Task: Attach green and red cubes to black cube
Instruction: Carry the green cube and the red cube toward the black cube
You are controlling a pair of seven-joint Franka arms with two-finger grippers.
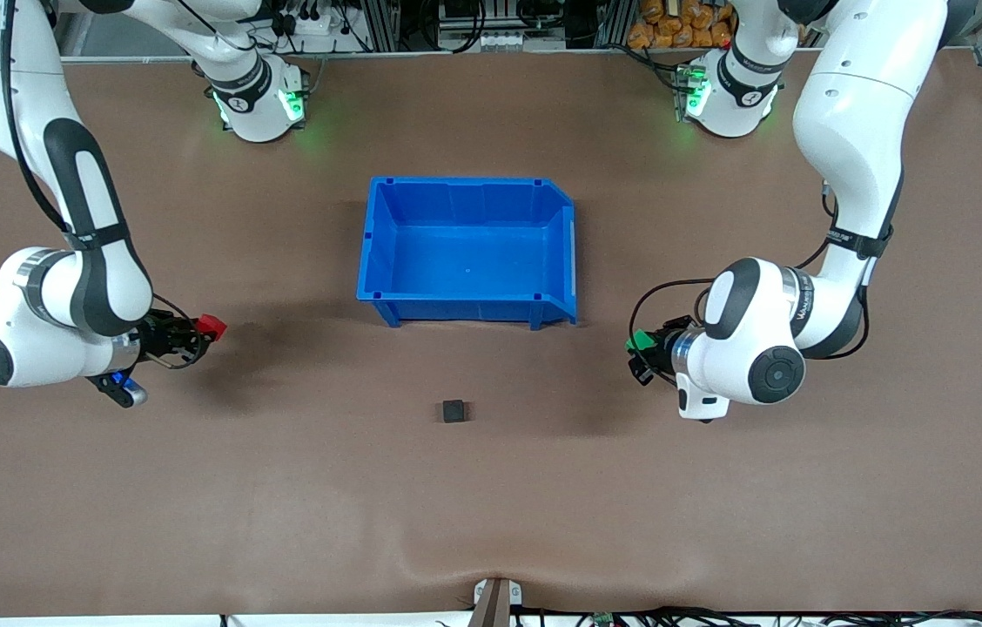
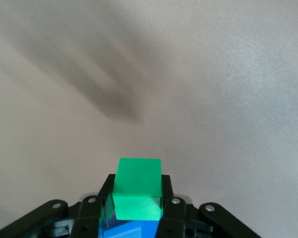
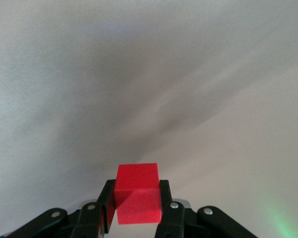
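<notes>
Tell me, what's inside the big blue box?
Nothing shows inside the blue box, only its bare blue floor. The black cube sits on the table nearer the front camera. The left gripper holds the green cube; the right gripper holds the red cube.

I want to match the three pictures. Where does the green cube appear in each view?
Front view: green cube, gripped in the left tool, above the table toward the left arm's end.
Left wrist view: green cube clamped between the fingers.
Right wrist view: not in it; only the red cube shows.
Shared landmark: the brown table surface.
</notes>
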